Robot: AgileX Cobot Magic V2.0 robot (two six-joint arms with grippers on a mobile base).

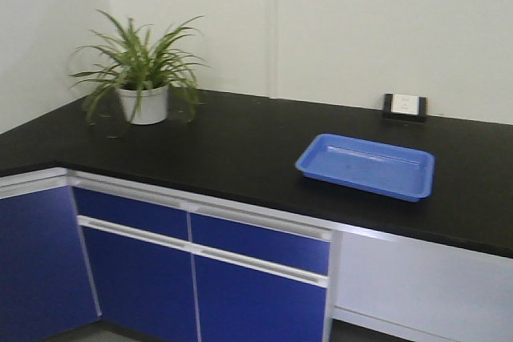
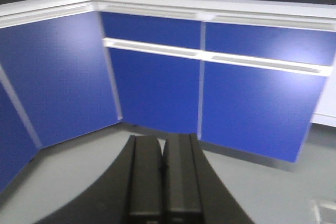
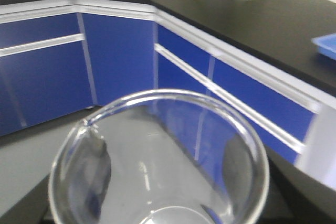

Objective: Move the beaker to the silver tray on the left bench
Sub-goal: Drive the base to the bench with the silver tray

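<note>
LAB CORNER: The beaker (image 3: 157,156) hangs above the grey floor (image 3: 31,156) in front of the blue cabinet doors (image 3: 47,82), short of the worktop's (image 3: 273,24) front edge. Its flared rim fills the right wrist view. The right fingers (image 3: 97,174) show as dark shapes through the glass on either side, pinching the beaker between them. The left fingers (image 2: 144,182) are pressed together, holding nothing, and point toward the cabinet doors. On the black worktop, a potted plant (image 1: 143,78) stands near the back corner. A blue tray (image 1: 366,166) lies well apart from it, near the front edge, and a socket box (image 1: 405,106) sits at the back edge against the white wall (image 1: 321,22).
</note>
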